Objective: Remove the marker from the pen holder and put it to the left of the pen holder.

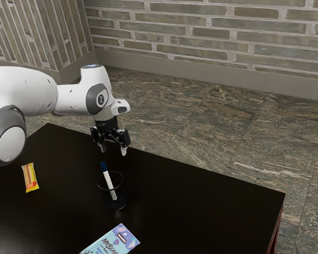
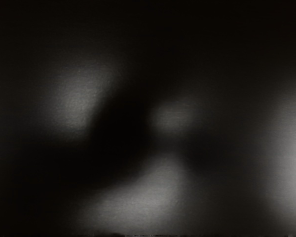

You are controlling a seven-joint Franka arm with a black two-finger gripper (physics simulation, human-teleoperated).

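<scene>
Two jaws apart, the gripper (image 1: 113, 150) could bump the marker (image 1: 109, 182), leaning to the exterior view's eleven o'clock, and tip its cup (image 1: 122, 198).

The dark, glossy desk (image 1: 201, 211) carries a clear, round pen holder (image 1: 122, 193), standing upright; well apart, toward the exterior view's left, lies a small yellow-and-red packet (image 1: 30, 178), and near the holder a pale blue, lettered bar (image 1: 114, 243)
</scene>
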